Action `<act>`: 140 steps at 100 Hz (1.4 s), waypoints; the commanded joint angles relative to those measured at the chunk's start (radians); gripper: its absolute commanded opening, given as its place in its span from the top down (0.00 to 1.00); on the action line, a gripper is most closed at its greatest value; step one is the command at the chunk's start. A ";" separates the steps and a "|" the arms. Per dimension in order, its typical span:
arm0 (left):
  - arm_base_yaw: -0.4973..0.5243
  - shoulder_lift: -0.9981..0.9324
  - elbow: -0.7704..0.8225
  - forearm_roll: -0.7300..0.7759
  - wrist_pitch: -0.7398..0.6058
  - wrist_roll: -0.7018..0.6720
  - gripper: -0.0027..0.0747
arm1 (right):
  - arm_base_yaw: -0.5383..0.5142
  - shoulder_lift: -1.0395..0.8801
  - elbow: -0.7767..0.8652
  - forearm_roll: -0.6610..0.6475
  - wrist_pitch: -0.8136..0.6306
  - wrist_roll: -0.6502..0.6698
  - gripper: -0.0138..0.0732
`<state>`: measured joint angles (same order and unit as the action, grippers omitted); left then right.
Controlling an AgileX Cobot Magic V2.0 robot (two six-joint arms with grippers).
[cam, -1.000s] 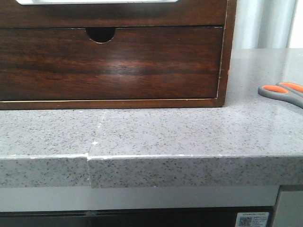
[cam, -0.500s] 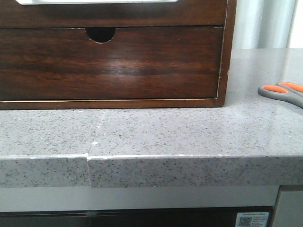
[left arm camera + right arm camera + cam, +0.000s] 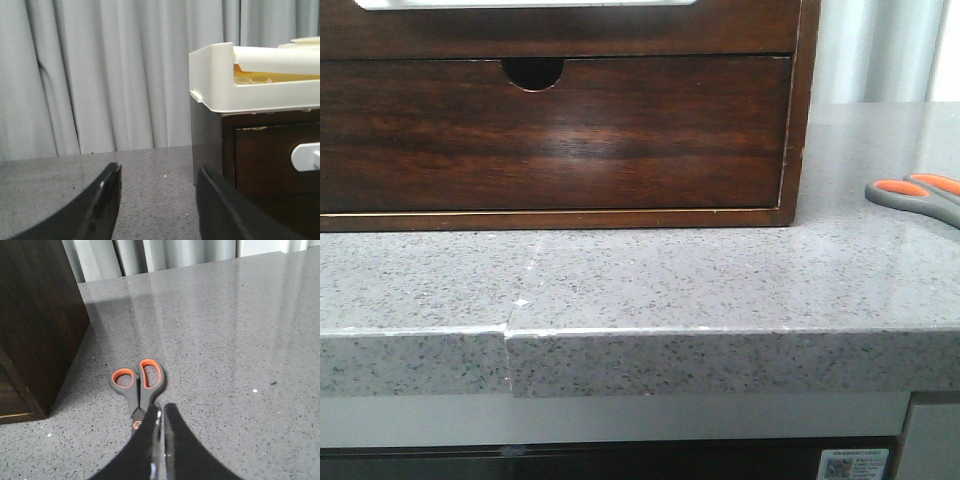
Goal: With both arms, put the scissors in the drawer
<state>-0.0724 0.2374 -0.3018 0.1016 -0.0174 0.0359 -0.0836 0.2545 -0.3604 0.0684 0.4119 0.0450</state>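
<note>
The scissors [image 3: 140, 385] lie flat on the grey speckled counter, grey handles with orange-lined loops pointing away from my right gripper [image 3: 162, 410]. The right fingers are closed to a thin slit over the blade end, with a metal strip showing between them. In the front view only the scissors' handles [image 3: 915, 195] show at the right edge; neither gripper shows there. The drawer [image 3: 740, 30] with the pale handle plate runs along the top edge of that view. My left gripper [image 3: 160, 170] is open and empty above the counter, left of the cabinet, with the drawer front [image 3: 265, 170] close by.
Below the drawer sits a like dark drawer with a half-round notch [image 3: 532, 72]. A white tray [image 3: 225, 85] rests on top of the cabinet. The counter's front edge [image 3: 640, 330] runs across the front view. Grey curtains hang behind.
</note>
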 commanded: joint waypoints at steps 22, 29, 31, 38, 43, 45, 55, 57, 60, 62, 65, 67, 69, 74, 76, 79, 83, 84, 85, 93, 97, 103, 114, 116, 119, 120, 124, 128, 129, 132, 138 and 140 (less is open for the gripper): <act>-0.149 0.201 -0.100 0.438 -0.165 0.002 0.54 | 0.002 0.017 -0.031 -0.002 -0.088 -0.002 0.90; -0.177 0.245 -0.118 0.524 -0.187 0.002 0.54 | 0.002 0.017 -0.031 -0.002 -0.088 -0.002 0.90; -0.186 0.260 -0.124 0.547 -0.190 0.002 0.54 | 0.002 0.017 -0.031 -0.002 -0.088 -0.002 0.90; -0.218 0.311 -0.144 0.604 -0.208 0.002 0.54 | 0.002 0.017 -0.031 -0.002 -0.088 -0.002 0.90; -0.243 0.353 -0.160 0.633 -0.220 0.002 0.54 | 0.002 0.017 -0.031 -0.002 -0.088 -0.002 0.90; -0.250 0.364 -0.166 0.646 -0.223 0.002 0.54 | 0.002 0.017 -0.031 -0.002 -0.088 -0.002 0.90; -0.296 0.437 -0.198 0.730 -0.225 0.002 0.54 | 0.002 0.017 -0.031 -0.002 -0.088 -0.002 0.90; -0.309 0.458 -0.204 0.752 -0.225 0.002 0.54 | 0.002 0.017 -0.031 -0.002 -0.088 -0.002 0.90; -0.319 0.472 -0.211 0.781 -0.225 0.002 0.54 | 0.002 0.017 -0.031 -0.002 -0.088 -0.002 0.90; -0.329 0.486 -0.218 0.801 -0.225 0.002 0.54 | 0.002 0.017 -0.031 -0.002 -0.088 -0.002 0.90; -0.342 0.505 -0.225 0.828 -0.225 0.002 0.54 | 0.002 0.017 -0.031 -0.002 -0.088 -0.002 0.90; -0.352 0.519 -0.230 0.845 -0.225 0.002 0.54 | 0.002 0.017 -0.031 -0.002 -0.088 -0.002 0.90; -0.362 0.533 -0.233 0.862 -0.225 0.002 0.54 | 0.002 0.017 -0.031 -0.002 -0.088 -0.002 0.90; -0.383 0.565 -0.247 0.896 -0.221 0.002 0.54 | 0.002 0.017 -0.031 -0.002 -0.088 -0.002 0.90; -0.392 0.576 -0.253 0.908 -0.216 0.002 0.54 | 0.002 0.017 -0.031 -0.002 -0.088 -0.002 0.90; -0.403 0.592 -0.263 0.917 -0.210 0.002 0.54 | 0.002 0.017 -0.031 -0.002 -0.088 -0.002 0.90; -0.418 0.618 -0.277 0.927 -0.208 0.003 0.54 | 0.002 0.017 -0.031 -0.002 -0.088 -0.002 0.90; -0.420 0.622 -0.280 0.929 -0.206 0.003 0.54 | 0.002 0.017 -0.031 -0.002 -0.088 -0.002 0.90; -0.425 0.631 -0.284 0.931 -0.207 0.003 0.54 | 0.002 0.017 -0.031 -0.002 -0.088 -0.002 0.90; -0.443 0.677 -0.313 0.956 -0.207 0.004 0.54 | 0.002 0.017 -0.031 -0.002 -0.088 -0.002 0.90; -0.450 0.701 -0.328 0.972 -0.207 0.004 0.54 | 0.002 0.017 -0.031 -0.002 -0.088 -0.002 0.90; -0.451 0.731 -0.345 0.978 -0.207 0.004 0.54 | 0.002 0.017 -0.031 -0.002 -0.088 -0.002 0.90; -0.451 0.782 -0.374 0.988 -0.189 0.004 0.54 | 0.002 0.017 -0.031 -0.002 -0.088 -0.002 0.90; -0.451 0.789 -0.378 0.996 -0.188 0.004 0.54 | 0.002 0.017 -0.031 -0.002 -0.088 -0.002 0.90; -0.451 0.800 -0.385 1.006 -0.187 0.004 0.54 | 0.002 0.017 -0.031 -0.002 -0.088 -0.002 0.90; -0.451 0.805 -0.387 1.011 -0.187 0.004 0.54 | 0.002 0.017 -0.031 -0.002 -0.088 -0.002 0.90; -0.451 0.817 -0.394 1.024 -0.187 0.004 0.54 | 0.002 0.017 -0.031 -0.002 -0.088 -0.002 0.90; -0.451 0.830 -0.397 1.040 -0.178 0.004 0.54 | 0.002 0.017 -0.031 -0.002 -0.088 -0.002 0.90; -0.451 0.834 -0.397 1.042 -0.178 0.004 0.55 | 0.002 0.017 -0.031 -0.002 -0.088 -0.002 0.90; -0.451 0.842 -0.398 1.044 -0.174 0.004 0.56 | 0.002 0.017 -0.031 -0.002 -0.088 -0.002 0.90; -0.451 0.851 -0.398 1.044 -0.162 0.004 0.59 | 0.002 0.017 -0.031 -0.002 -0.088 -0.002 0.90; -0.451 0.853 -0.398 1.044 -0.158 0.004 0.62 | 0.002 0.017 -0.031 -0.002 -0.088 -0.002 0.90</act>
<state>-0.5148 1.0914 -0.6627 1.1548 -0.1650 0.0429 -0.0836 0.2545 -0.3604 0.0684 0.4055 0.0450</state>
